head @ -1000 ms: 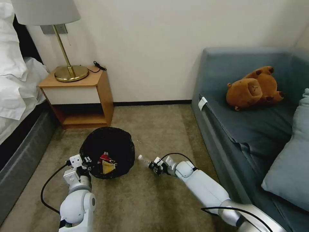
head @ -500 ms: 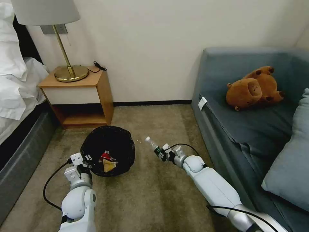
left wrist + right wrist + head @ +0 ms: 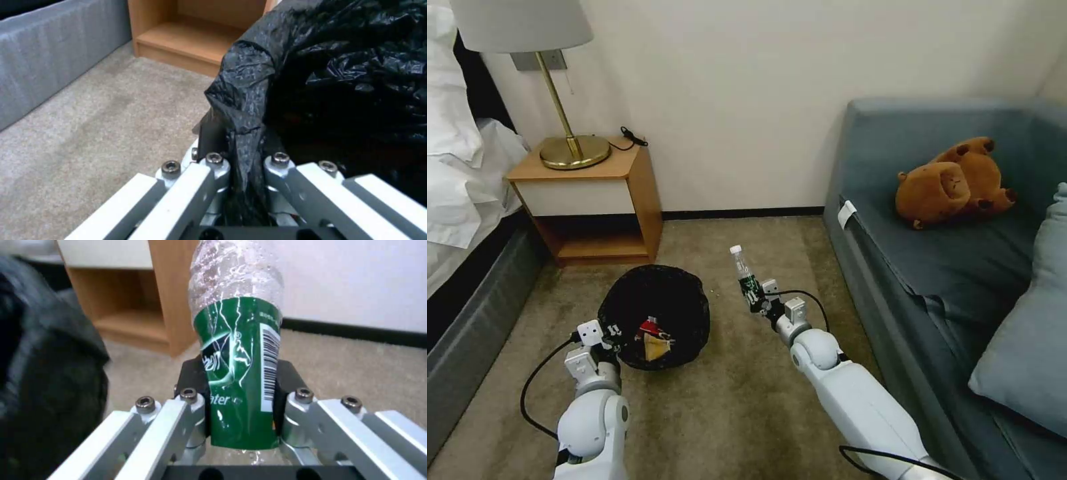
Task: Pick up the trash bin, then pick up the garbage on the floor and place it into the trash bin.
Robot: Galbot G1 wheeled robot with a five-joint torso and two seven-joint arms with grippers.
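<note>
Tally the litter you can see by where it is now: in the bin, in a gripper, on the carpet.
In the trash bin: 2, a red-and-white packet and a yellow wrapper.
In the right gripper: 1, the bottle.
Loose on the carpet: 0.
Total: 3.

Perhaps "ater" on bottle [image 3: 238, 373] label

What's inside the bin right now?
In the bin, on the black liner: a red-and-white packet and a yellow wrapper. Anything beneath them is hidden. The bottle remains outside, in the right gripper.
</note>
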